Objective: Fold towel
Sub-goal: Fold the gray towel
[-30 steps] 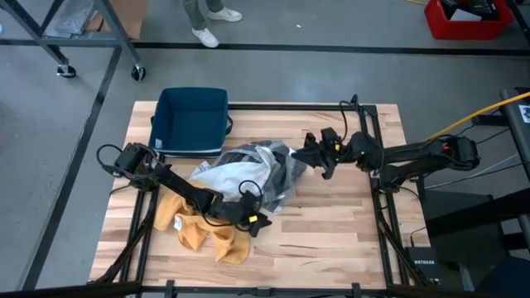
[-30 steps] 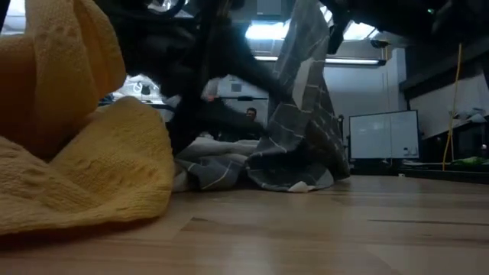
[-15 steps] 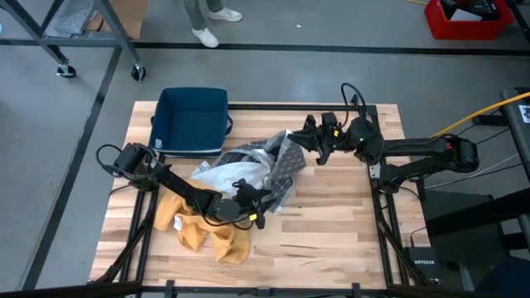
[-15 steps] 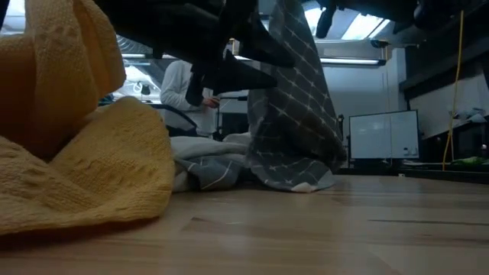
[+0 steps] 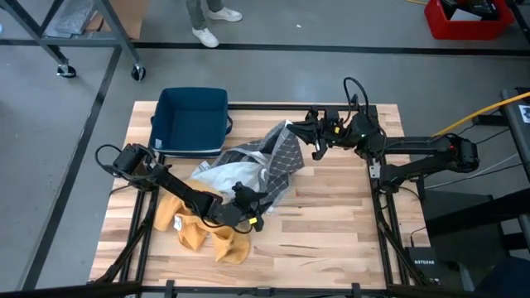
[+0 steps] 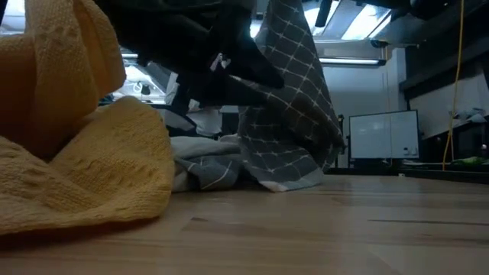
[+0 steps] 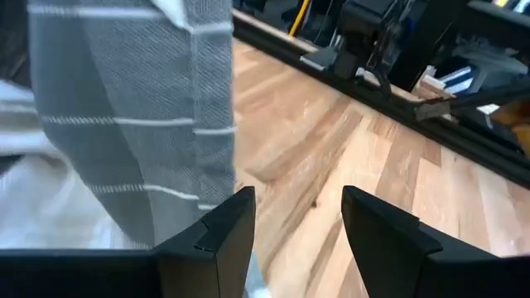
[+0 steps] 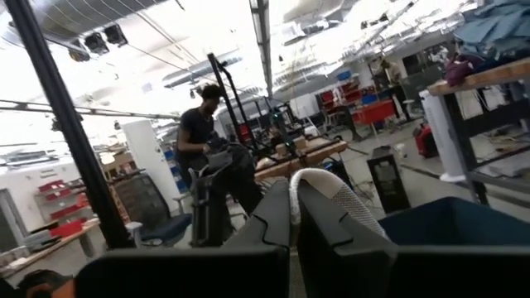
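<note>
A grey checked towel (image 5: 280, 161) hangs from my right gripper (image 5: 296, 131), which is shut on it above the table's far middle. The towel's lower part rests on a white and grey cloth pile (image 5: 232, 174). In the low view the towel (image 6: 294, 99) hangs like a curtain down to the table. My left gripper (image 5: 262, 202) stands open and low beside the hanging towel's near edge (image 7: 211, 124), with nothing between its fingers (image 7: 236, 228). A yellow towel (image 5: 203, 230) lies crumpled at the near left. My right gripper pinches the grey towel's top edge (image 8: 335, 194) between its two fingers, at a raised corner (image 5: 286, 129). The fingers come from the table's right side, slanting a little upward. The towel hangs slack below them, its lower end on the cloth pile.
A dark blue bin (image 5: 192, 120) stands at the far left of the wooden table (image 5: 331, 232). Bare wood lies at the near right. Black frame rails (image 5: 377, 207) run along both sides. A person (image 8: 199, 132) stands in the room beyond.
My right gripper has risen and gone toward the table's far edge, still shut. The grey towel's held corner has been drawn up with it, so more cloth hangs, while its lower part stays on the pile. My left gripper has rolled about its wrist, staying open.
</note>
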Action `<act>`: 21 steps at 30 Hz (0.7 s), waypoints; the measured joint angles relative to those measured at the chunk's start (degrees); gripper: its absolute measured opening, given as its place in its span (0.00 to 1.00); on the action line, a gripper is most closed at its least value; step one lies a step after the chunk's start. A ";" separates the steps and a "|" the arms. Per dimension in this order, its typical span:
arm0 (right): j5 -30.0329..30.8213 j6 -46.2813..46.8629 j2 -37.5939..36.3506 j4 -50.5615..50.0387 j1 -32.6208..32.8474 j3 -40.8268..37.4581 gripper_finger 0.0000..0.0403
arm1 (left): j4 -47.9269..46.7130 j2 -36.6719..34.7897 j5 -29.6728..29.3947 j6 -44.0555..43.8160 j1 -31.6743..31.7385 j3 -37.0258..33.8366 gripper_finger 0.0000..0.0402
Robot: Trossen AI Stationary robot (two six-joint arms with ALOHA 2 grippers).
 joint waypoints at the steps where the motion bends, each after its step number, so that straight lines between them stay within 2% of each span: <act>1: 0.29 -0.04 0.00 -0.83 0.00 0.30 0.02 | -0.46 0.00 -0.01 -0.75 -0.20 0.00 0.43; 8: 0.50 -1.53 0.00 -3.47 -0.02 0.51 0.02 | 0.88 -0.98 -0.23 -1.44 -2.29 0.00 0.43; 11: 0.50 -1.53 0.00 -4.01 0.00 0.51 0.02 | 0.88 -2.61 -3.82 2.93 -3.25 0.00 0.43; 16: 0.87 -1.53 0.00 -3.97 0.00 0.51 0.02 | 0.66 -3.80 -14.05 12.57 -4.53 0.04 0.43; 18: 0.94 -1.47 0.00 -3.90 0.00 0.51 0.02 | -1.21 -3.81 -14.47 14.76 -4.54 0.04 0.43; 21: 1.78 -1.44 0.00 -3.73 0.00 0.51 0.02 | -5.53 -3.80 -14.52 11.69 -4.43 0.04 0.43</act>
